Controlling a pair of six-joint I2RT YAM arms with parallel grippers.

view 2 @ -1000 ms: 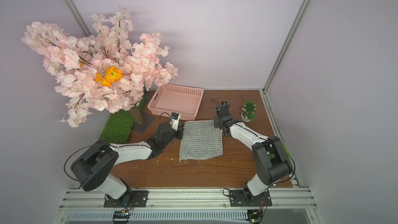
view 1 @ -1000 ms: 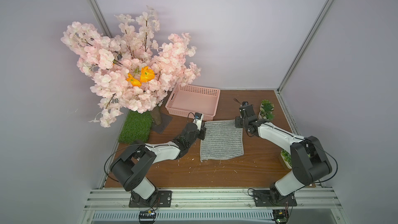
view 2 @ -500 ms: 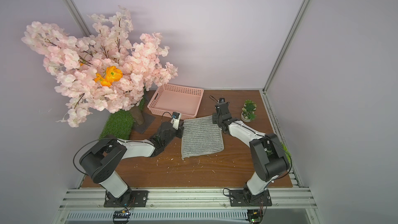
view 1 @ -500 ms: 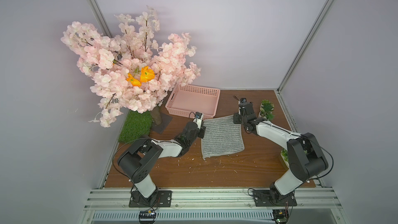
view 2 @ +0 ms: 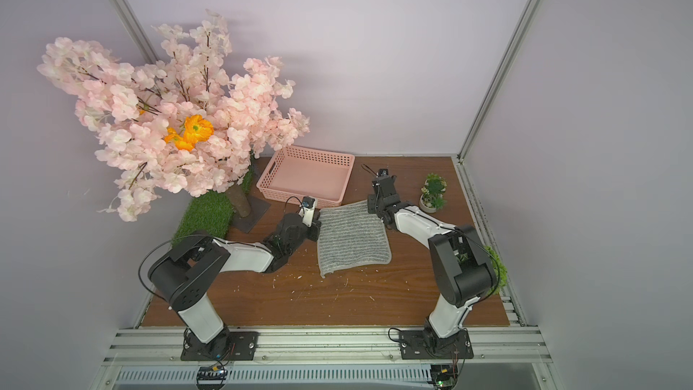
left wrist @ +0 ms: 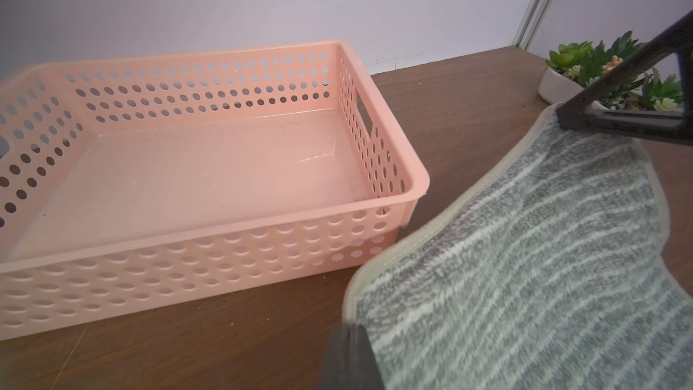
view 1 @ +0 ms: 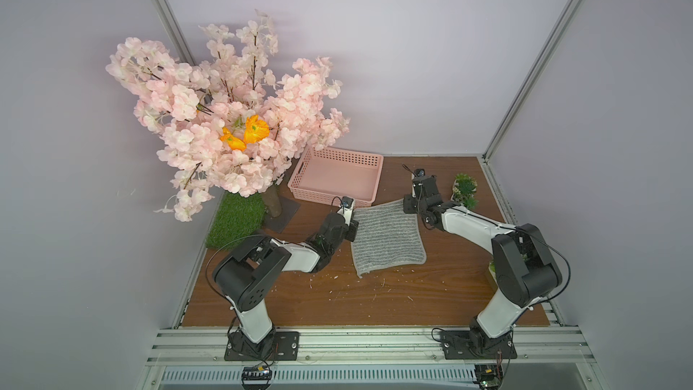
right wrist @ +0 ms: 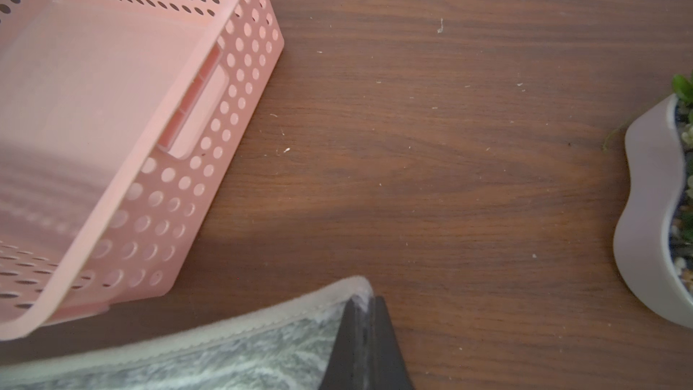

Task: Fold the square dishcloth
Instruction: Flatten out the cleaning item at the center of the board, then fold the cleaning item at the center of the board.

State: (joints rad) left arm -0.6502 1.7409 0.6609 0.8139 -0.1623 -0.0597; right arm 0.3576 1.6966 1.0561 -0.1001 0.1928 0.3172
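The dishcloth [view 1: 388, 241] lies mid-frame in both top views, just below the basket [view 1: 369, 161]. Soft, light and limp, it will sag between holds; its 2 upper corners suit gripping, and the left gripper [view 1: 351, 223] and right gripper [view 1: 409, 207] each pinch 1.

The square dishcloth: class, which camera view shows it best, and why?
Both top views: the square dishcloth shows nearly its full outline, mostly flat on the table. The left wrist view shows only its far strip, lifted; the right wrist view shows only the corner in the right gripper.
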